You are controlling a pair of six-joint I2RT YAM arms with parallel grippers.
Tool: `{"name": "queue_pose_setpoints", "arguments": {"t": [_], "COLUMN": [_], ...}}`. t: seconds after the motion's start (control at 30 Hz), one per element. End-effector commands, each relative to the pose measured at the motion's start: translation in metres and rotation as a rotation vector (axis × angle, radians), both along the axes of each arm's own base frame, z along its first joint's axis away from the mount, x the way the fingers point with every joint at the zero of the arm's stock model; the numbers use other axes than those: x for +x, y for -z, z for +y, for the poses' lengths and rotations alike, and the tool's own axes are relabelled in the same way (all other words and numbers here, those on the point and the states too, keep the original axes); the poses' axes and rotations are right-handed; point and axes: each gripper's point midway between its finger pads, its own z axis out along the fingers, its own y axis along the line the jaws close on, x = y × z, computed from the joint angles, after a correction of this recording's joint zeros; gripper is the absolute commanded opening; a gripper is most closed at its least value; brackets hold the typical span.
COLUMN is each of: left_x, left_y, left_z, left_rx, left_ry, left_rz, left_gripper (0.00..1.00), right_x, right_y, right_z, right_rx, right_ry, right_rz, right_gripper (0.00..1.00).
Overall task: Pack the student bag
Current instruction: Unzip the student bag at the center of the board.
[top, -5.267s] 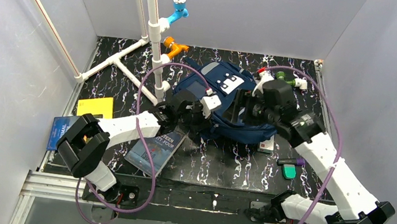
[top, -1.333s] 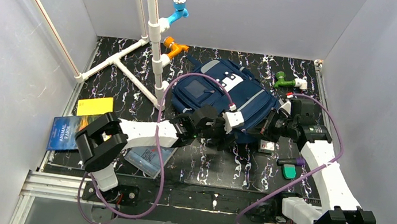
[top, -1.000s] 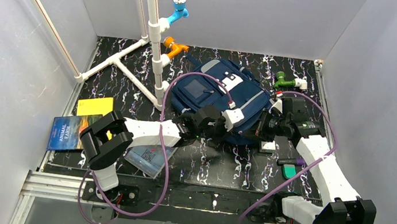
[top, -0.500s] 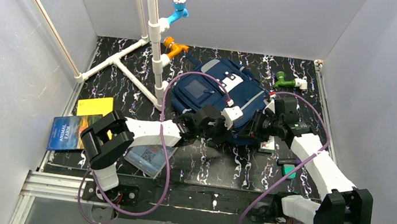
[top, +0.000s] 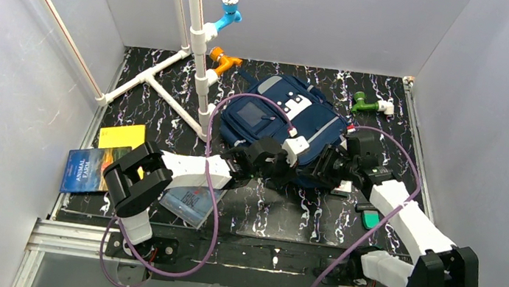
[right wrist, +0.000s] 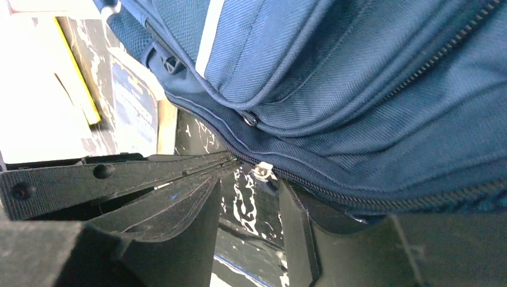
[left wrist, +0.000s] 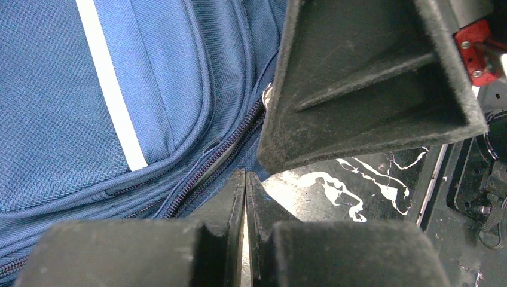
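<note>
Clenched left gripper (left wrist: 245, 179) and open-jawed right gripper (right wrist: 251, 197) are meeting at the student bag's (top: 281, 114) seemingly closed zip (right wrist: 261, 172); books (top: 193, 195) are lying unpacked at eight o'clock, packing apparently unbegun.

The left pincer (left wrist: 245, 179) is clamped tight, the right pincer (right wrist: 255, 178) parted.

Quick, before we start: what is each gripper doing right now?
Left gripper: shut, tips at the zip seam of the student bag; any hold cannot be told.
Right gripper: open, holding nothing, zip pull between its fingers.
</note>
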Motion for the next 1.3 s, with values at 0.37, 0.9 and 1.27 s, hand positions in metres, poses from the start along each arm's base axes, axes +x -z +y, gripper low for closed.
{"name": "queue_pose_setpoints", "arguments": {"t": [0.37,0.9,1.27], "left_x": [0.001,-0.01,-0.031], "left_y": [-0.027,-0.02,-0.028], "left_z": [-0.006,0.008,0.043], "left_rx": [-0.087,-0.075,-0.072], "left_ry": [-0.015,-0.015,-0.04], "left_rz": [-0.008,0.014,0.036], "left_gripper": [0.0,0.0,0.41], "right_x": [0.024,0.012,0.01], "right_y": [-0.004,0.015,0.032], "right_z": [-0.018,-0.011,-0.028], "right_rx": [-0.165,-0.557,-0.745], "right_ry": [0.258,0.098,0.167], "right_rz": [-0.07,-0.243,-0.36], "right_gripper": [0.35,0.39,0.28]}}
